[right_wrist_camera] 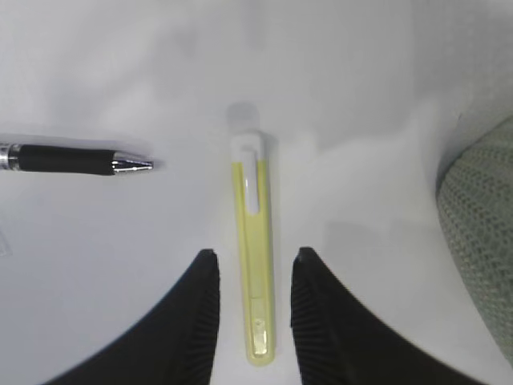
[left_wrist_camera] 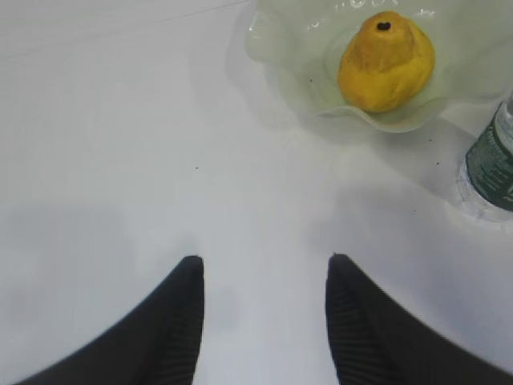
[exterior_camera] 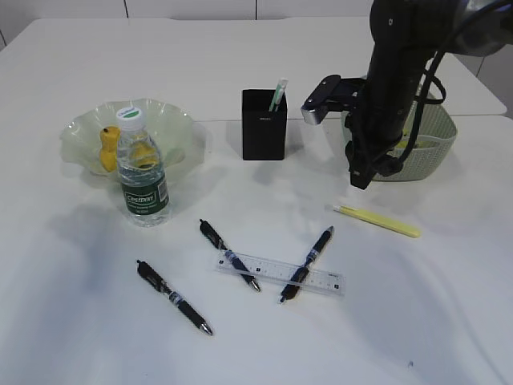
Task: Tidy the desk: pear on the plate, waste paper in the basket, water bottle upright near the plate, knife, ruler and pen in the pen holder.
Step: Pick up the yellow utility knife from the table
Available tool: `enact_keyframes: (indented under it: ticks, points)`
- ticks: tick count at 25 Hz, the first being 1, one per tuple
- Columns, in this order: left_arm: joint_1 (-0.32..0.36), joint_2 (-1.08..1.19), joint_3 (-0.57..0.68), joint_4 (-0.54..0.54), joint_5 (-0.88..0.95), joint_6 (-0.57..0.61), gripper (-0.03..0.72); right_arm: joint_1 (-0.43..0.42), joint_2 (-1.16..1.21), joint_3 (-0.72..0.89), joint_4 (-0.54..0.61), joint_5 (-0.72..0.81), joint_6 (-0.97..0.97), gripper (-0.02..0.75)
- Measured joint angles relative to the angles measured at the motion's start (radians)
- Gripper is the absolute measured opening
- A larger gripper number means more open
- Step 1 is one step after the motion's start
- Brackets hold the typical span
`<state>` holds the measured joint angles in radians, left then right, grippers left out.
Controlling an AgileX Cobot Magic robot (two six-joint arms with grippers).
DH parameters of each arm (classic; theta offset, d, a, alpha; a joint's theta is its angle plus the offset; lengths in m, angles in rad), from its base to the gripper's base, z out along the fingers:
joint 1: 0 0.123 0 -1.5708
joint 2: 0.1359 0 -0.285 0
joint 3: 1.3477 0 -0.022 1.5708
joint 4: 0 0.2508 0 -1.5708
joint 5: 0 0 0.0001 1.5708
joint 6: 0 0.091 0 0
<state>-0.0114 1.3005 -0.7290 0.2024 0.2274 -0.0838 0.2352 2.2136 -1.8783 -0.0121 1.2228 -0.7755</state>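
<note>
Above the yellow knife, right gripper leaves its sides in view

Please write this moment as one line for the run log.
pear: on plate | water bottle: upright near plate | right gripper: open, above yellow knife on desk | three pens, ruler: on desk

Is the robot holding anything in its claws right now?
No. The right claw is open above the yellow knife lying on the desk. The left claw is open and empty.
</note>
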Motion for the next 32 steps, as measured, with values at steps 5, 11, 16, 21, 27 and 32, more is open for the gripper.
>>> enact_keyframes:
  ticks: [5,11,16,21,27,32]
  points:
    - [0.0,0.0,0.0,0.0,-0.002,0.0,0.348,0.0,0.0,0.0,0.028,0.0,-0.025,0.23]
    - [0.0,0.0,0.0,0.0,-0.002,0.0,0.348,0.0,0.037,0.0,0.035,-0.002,-0.041,0.23]
    - [0.0,0.0,0.0,0.0,-0.002,0.0,0.348,0.0,0.073,0.0,0.035,-0.004,-0.049,0.221]
    - [0.0,0.0,0.0,0.0,-0.002,0.0,0.348,0.0,0.093,0.0,0.035,-0.004,-0.051,0.23]
    - [0.0,0.0,0.0,0.0,-0.002,0.0,0.348,-0.002,0.093,0.0,0.035,-0.009,-0.051,0.23]
    - [0.0,0.0,0.0,0.0,-0.002,0.0,0.348,-0.017,0.093,0.0,0.038,-0.02,-0.051,0.23]
